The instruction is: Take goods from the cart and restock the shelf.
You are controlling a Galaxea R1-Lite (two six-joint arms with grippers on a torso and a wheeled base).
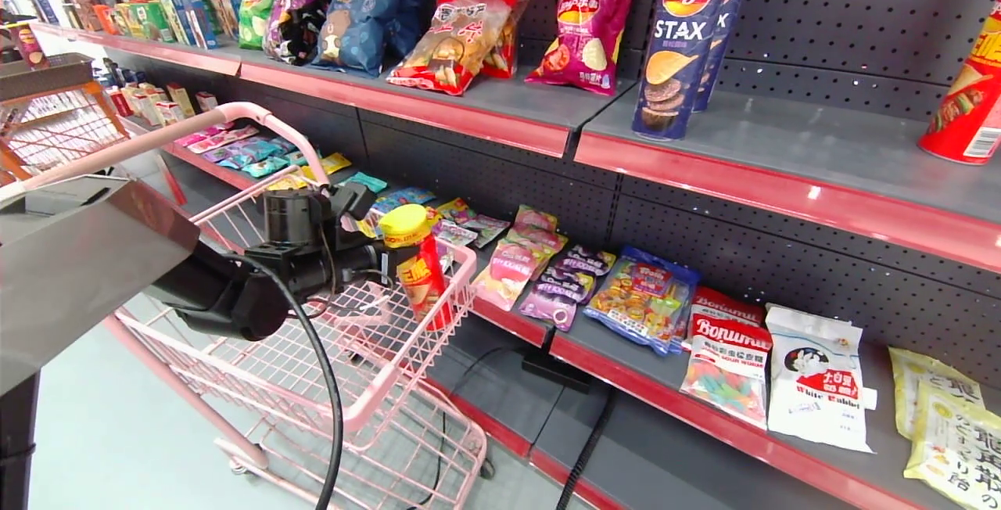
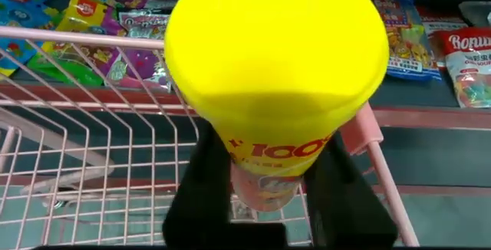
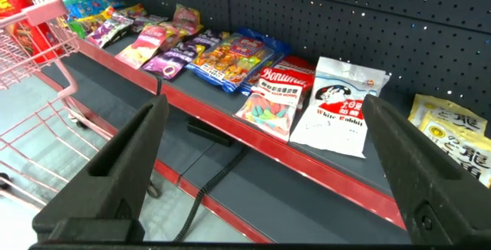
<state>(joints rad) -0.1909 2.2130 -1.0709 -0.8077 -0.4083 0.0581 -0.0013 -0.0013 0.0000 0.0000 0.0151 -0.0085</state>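
One yellow-lidded can in pink cart

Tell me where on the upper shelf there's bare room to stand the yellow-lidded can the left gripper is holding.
The widest bare stretch of the upper shelf lies between the blue cans and the red can at its right end. The yellow-lidded can would likely fit there upright. Left of the blue cans, chip bags crowd it.

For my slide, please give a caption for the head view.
Left tool holds a yellow-lidded red can at the pink cart beside snack shelves.
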